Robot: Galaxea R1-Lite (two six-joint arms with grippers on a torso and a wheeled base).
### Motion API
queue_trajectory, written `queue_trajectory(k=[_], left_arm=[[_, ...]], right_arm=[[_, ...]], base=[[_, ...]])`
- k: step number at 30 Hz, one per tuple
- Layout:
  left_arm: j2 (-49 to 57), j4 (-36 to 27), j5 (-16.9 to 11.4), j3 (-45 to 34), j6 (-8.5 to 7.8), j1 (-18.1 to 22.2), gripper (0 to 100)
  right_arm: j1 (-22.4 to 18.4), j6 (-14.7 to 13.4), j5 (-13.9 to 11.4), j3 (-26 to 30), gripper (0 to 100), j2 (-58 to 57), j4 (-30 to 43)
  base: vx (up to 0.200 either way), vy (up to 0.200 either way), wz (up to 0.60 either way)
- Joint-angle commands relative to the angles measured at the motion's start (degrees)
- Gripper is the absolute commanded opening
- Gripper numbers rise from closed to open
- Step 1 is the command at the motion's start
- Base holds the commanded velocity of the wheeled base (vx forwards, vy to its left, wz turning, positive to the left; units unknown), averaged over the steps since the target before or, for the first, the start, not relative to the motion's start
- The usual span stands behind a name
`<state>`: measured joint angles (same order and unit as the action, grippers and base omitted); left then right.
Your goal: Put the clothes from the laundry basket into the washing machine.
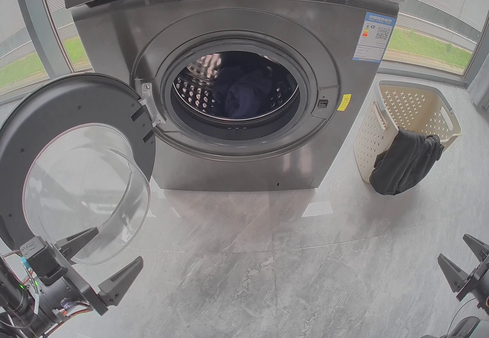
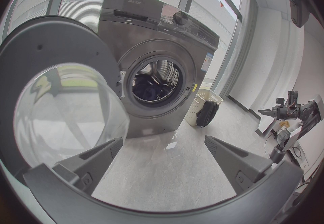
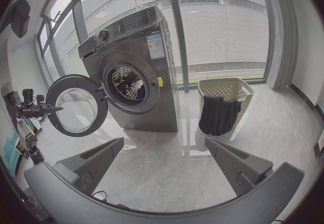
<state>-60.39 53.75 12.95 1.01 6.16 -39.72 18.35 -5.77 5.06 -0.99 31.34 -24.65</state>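
My left gripper [image 1: 116, 247], at 7 o'clock, and right gripper [image 1: 453, 247], at 4, were spread, empty. 1 dark garment [image 1: 405, 163] draped the laundry basket [image 1: 407, 87] rim, 3 o'clock from the washing machine [image 1: 254, 18].

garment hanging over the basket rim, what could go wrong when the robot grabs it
The garment drapes over the basket rim, mostly outside; a pull could tip the basket or drop it on the floor.
The open door stands right by the left gripper; a swing of that arm might hit it.
The drum already holds clothes; a long garment could hang out over its opening.
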Motion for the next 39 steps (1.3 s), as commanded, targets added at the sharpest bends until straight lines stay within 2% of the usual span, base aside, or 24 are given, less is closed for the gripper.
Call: queue_trajectory(k=[1, 4, 6, 9, 11, 13, 14, 15, 17, 22, 24, 26, 28, 30, 31, 32, 33, 34, 36, 39], left_arm=[[12.93, -8.05, -0.29, -1.01, 0.35, 4.47, 100], [20.75, -16.75, -1.43, -1.01, 0.17, 7.90, 100], [27.52, -22.28, -3.37, -1.01, 0.08, 10.01, 100], [37.63, -31.51, -7.76, -1.01, -0.62, 14.23, 100], [41.76, -34.41, -9.87, -1.01, -0.62, 16.87, 100], [47.82, -38.98, -14.62, -1.01, -0.62, 21.00, 100], [48.09, -39.25, -14.79, -1.01, -0.62, 21.17, 100], [51.25, -41.97, -16.81, -1.01, -0.71, 23.98, 100], [53.98, -44.43, -18.04, -1.01, -0.71, 26.88, 100], [55.03, -48.21, -17.52, -1.01, -1.15, 28.91, 100], [55.03, -48.74, -17.34, -1.01, -1.67, 30.84, 100], [55.03, -49.53, -17.17, -1.01, -3.52, 33.21, 100], [55.82, -49.62, -18.13, -1.01, -6.07, 37.70, 100], [56.96, -49.62, -19.80, -1.01, -6.68, 40.24, 100], [58.02, -49.71, -22.26, -1.01, -7.21, 40.95, 100], [58.72, -49.71, -23.76, -1.01, -6.68, 40.77, 100], [59.25, -49.88, -23.41, -1.01, -6.33, 40.33, 100], [59.78, -50.32, -22.26, -0.92, -6.51, 39.98, 100], [60.30, -50.85, -19.19, -0.84, -5.45, 39.72, 100], [60.30, -50.67, -18.31, -0.92, -5.63, 39.72, 100]], right_arm=[[-3.84, 0.84, -0.05, 0.28, 100, -6.82, 3.64], [-5.16, 0.76, -0.05, 0.72, 100, -8.40, 4.43], [-5.78, 0.76, 0.04, 0.81, 100, -9.90, 5.40], [-7.36, 0.84, -0.05, 0.72, 100, -13.24, 8.48], [-8.33, 0.84, -0.05, 0.72, 100, -15.08, 9.97], [-10.26, 0.93, -0.05, 0.72, 100, -19.21, 13.49], [-10.44, 0.93, -0.05, 0.72, 100, -19.48, 13.66], [-11.49, 1.46, -0.14, 0.72, 100, -22.47, 16.21], [-12.46, 2.16, -0.05, 0.90, 100, -25.89, 20.17], [-12.55, 1.46, 1.18, 0.81, 100, -25.89, 20.87], [-13.25, 2.07, 2.06, 0.81, 100, -25.80, 21.13], [-16.59, 2.87, 1.18, 0.64, 100, -26.68, 22.10], [-19.67, 5.15, -1.02, 0.37, 100, -28.97, 23.33], [-19.40, 5.24, -2.51, 0.46, 100, -29.58, 23.59], [-19.14, 4.80, -3.21, 0.64, 100, -29.94, 24.12], [-19.14, 4.45, -3.30, 0.81, 100, -30.02, 23.86], [-18.87, 4.27, -3.39, 0.90, 100, -30.20, 23.77], [-18.70, 4.01, -3.48, 0.90, 100, -30.29, 23.77], [-18.70, 3.92, -3.48, 0.90, 100, -30.38, 23.86], [-18.70, 5.33, -4.62, 0.90, 100, -30.38, 24.30]], base=[[-0.200, 0.000, 0.00], [0.000, 0.000, 0.00], [0.000, 0.000, 0.00], [0.000, 0.000, 0.00], [0.000, 0.000, 0.00], [0.000, 0.000, 0.00], [0.000, -0.200, 0.00], [0.000, -0.200, 0.00], [0.000, -0.200, 0.00], [0.000, -0.200, 0.00], [0.000, -0.200, 0.00], [0.000, -0.200, 0.00], [0.000, -0.200, 0.00], [0.000, 0.000, 0.00], [0.000, 0.000, 0.00], [0.000, 0.000, 0.00], [0.000, 0.000, 0.00], [0.000, 0.000, 0.00], [0.000, 0.000, 0.00], [0.000, 0.000, 0.00]])
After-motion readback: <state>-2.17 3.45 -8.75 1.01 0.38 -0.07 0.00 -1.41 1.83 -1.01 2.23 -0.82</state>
